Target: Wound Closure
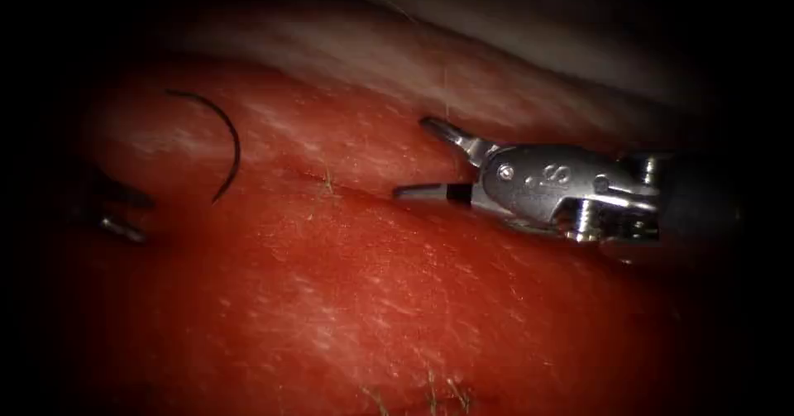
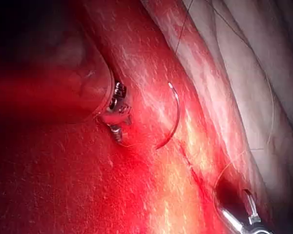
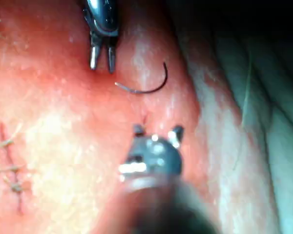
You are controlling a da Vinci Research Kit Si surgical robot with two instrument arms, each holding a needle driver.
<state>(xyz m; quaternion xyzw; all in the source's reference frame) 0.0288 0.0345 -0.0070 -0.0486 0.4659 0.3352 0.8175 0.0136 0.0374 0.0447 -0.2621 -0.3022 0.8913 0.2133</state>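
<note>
Red, wet tissue (image 1: 347,300) is spread across the whole scene, rising to a pale fatty edge along its far side. At the left edge of the tissue the left tool (image 1: 124,213) is seen dimly in the endoscope view, its two jaws parted and closed on nothing; in the right wrist view the same tool (image 3: 101,59) is shown with the jaws apart and empty, their tips just beside the needle. Its tip (image 2: 118,127) is also seen in the left wrist view, close to the needle.

Just right of that tool the needle (image 1: 217,139) is laid flat on the surface, held by neither tool, its whole curve visible and no part buried. It is seen again as a dark arc in the left wrist view (image 2: 172,117) and the right wrist view (image 3: 146,84).

A shallow cut (image 1: 347,191) is seen running across the tissue from near the needle toward the right tool. Fine thread (image 2: 183,27) is draped over the pale far edge.

Toward the right edge the right tool (image 1: 422,155) is held with its jaws wide apart, gripping nothing; the lower jaw is lying along the cut.
</note>
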